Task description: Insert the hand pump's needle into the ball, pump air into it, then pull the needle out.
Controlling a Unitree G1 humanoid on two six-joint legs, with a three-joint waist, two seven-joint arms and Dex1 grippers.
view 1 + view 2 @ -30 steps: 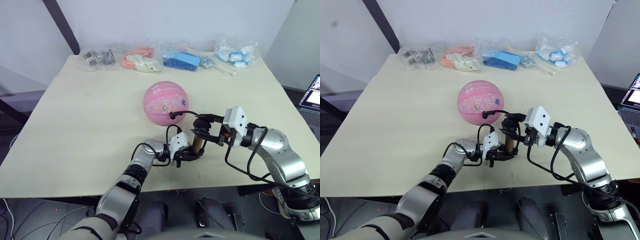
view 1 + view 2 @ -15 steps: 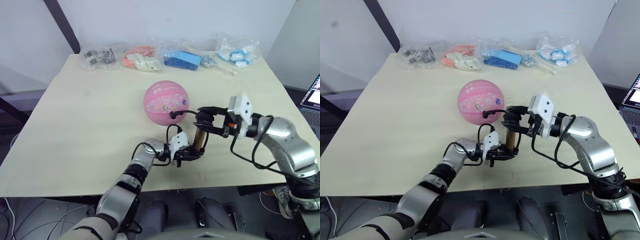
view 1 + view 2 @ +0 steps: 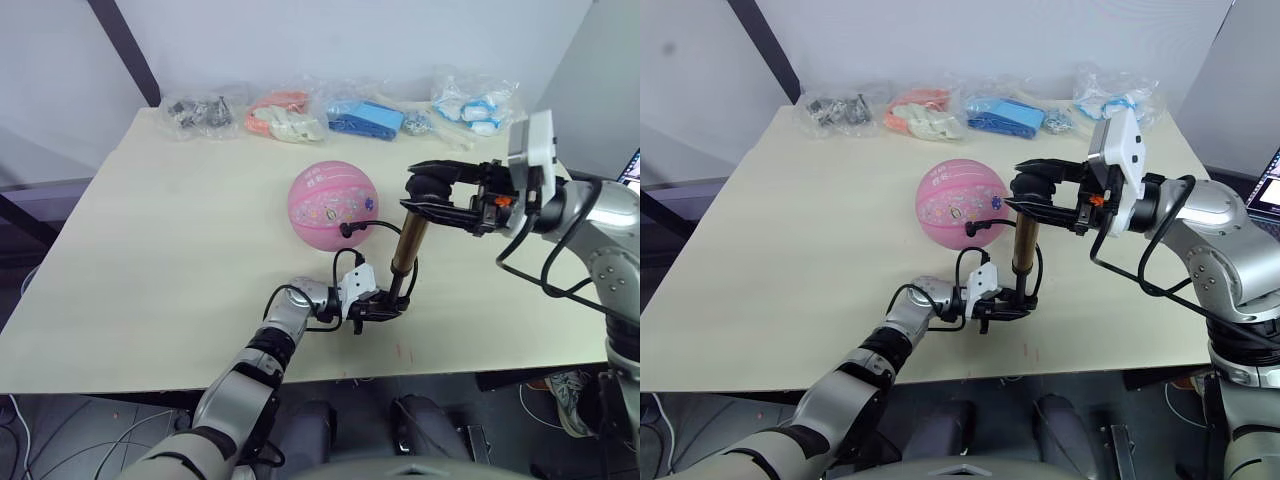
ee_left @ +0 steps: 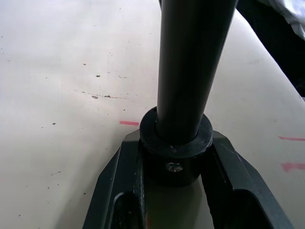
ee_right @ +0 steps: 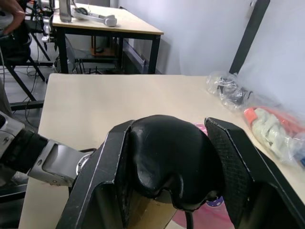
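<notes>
The pink ball [image 3: 331, 205] rests mid-table. The hand pump [image 3: 408, 242] stands upright just in front of it, its bronze barrel raised above a bare black shaft. My left gripper [image 3: 384, 306] lies low on the table, shut on the pump's black base collar [image 4: 176, 143], one finger [image 4: 116, 187] on each side. Higher up, my right gripper [image 3: 431, 190] is shut on the black handle [image 5: 170, 161]. A thin black hose [image 3: 383, 226] runs from the pump to the ball's near side. The needle's black fitting [image 3: 346, 231] sits against the ball; its pin is hidden.
Several clear bags line the table's far edge: dark parts [image 3: 199, 114], orange and cream items [image 3: 282, 118], blue items [image 3: 364, 120], white and blue items [image 3: 472, 104]. A laptop [image 3: 632, 166] sits past the right edge. The table's front edge [image 3: 300, 380] is close behind the left gripper.
My right gripper has drawn the handle up and to the right, lifting the bronze barrel and baring the black shaft. The left gripper and the ball have stayed put.
</notes>
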